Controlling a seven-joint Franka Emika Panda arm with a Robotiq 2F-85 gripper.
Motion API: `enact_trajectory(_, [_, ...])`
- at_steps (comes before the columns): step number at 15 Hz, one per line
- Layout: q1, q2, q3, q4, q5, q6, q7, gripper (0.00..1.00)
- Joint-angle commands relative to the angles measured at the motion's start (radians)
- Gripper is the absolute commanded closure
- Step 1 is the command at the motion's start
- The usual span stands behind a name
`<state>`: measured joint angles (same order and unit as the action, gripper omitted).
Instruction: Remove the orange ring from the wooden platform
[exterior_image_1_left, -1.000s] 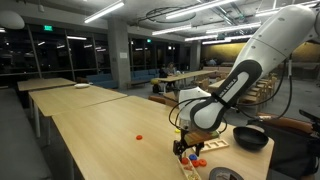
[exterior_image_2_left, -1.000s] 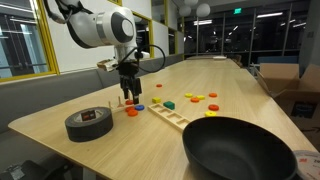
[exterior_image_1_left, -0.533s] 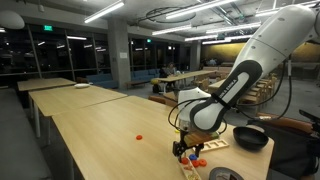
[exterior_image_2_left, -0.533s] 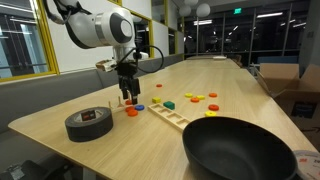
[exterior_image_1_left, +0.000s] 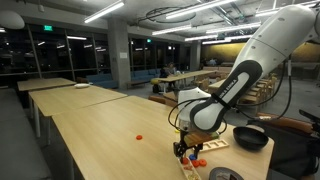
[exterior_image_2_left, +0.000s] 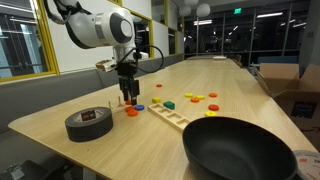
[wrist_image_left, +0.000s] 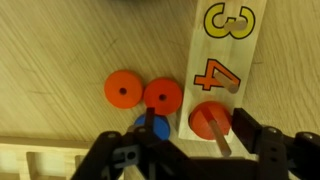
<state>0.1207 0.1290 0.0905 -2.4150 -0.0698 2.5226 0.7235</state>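
In the wrist view an orange ring (wrist_image_left: 210, 122) sits on a peg of the pale wooden platform (wrist_image_left: 222, 40), just below the printed numbers 3 and 4. My gripper (wrist_image_left: 198, 126) is open and low, with one finger right of this ring and the other over a blue ring (wrist_image_left: 143, 126) on the table. Two more orange rings (wrist_image_left: 123, 89) (wrist_image_left: 163, 96) lie flat on the table beside the platform. In both exterior views the gripper (exterior_image_2_left: 128, 97) (exterior_image_1_left: 186, 148) points down at the platform's end (exterior_image_2_left: 170, 115).
A black tape roll (exterior_image_2_left: 89, 123) lies near the table edge and a black pan (exterior_image_2_left: 240, 150) stands close to the camera. Several coloured pieces (exterior_image_2_left: 195, 98) lie beyond the platform. A small red piece (exterior_image_1_left: 139, 135) lies alone on the table.
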Motion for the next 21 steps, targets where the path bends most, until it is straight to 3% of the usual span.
enact_trajectory(1, [0.019,0.004,-0.017,0.008,-0.03,0.019,0.028,0.5])
enact_trajectory(5, [0.02,0.003,-0.017,0.008,-0.033,0.019,0.03,0.81])
enact_trajectory(21, [0.006,-0.08,-0.01,0.045,-0.013,-0.013,0.0,0.8])
